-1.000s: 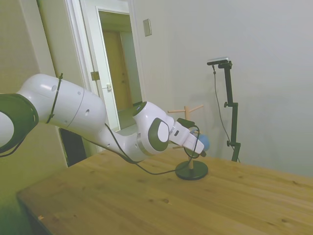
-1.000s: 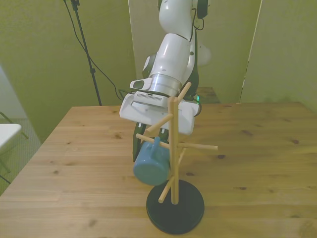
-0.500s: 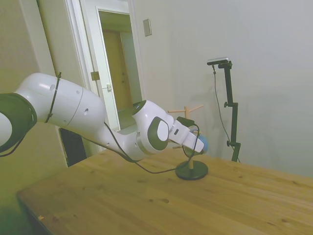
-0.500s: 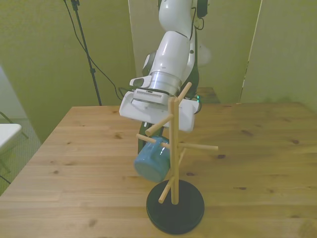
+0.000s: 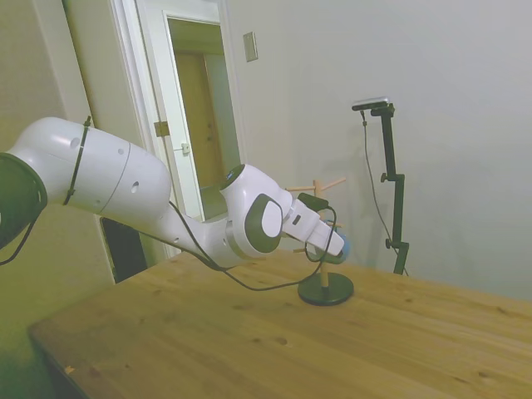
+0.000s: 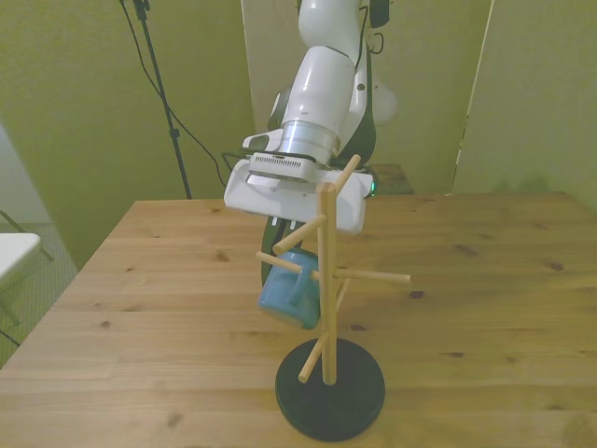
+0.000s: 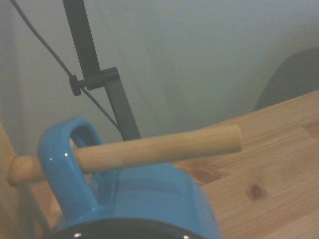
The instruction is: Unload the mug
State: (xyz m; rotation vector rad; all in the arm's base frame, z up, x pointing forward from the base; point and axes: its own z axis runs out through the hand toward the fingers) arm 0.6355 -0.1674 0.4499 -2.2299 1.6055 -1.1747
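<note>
In the side view, a white robot arm (image 5: 166, 208) is seen reaching across a wooden surface (image 5: 332, 349) to a wooden peg stand (image 5: 324, 241) on a black round base; the claw (image 5: 337, 248) is pressed close against the stand, and only a sliver of the blue mug (image 5: 346, 247) is visible at its tip. In the front view, the mug (image 6: 291, 289) is seen hanging tilted just beside the stand's upright post (image 6: 325, 280), well above the base (image 6: 329, 387), with the claw (image 6: 291, 245) directly above it; the fingers are hidden behind the pegs, so whether the mug is gripped cannot be told. In the wrist view, the mug's loop handle (image 7: 65, 164) is shown threaded over a peg (image 7: 159, 147), a good length of peg remaining beyond it. The mug is judged light, rigid and glossy, so likely slippery; the rim wall would probably be the best place to grip, with the mug slid outward along the peg.
</note>
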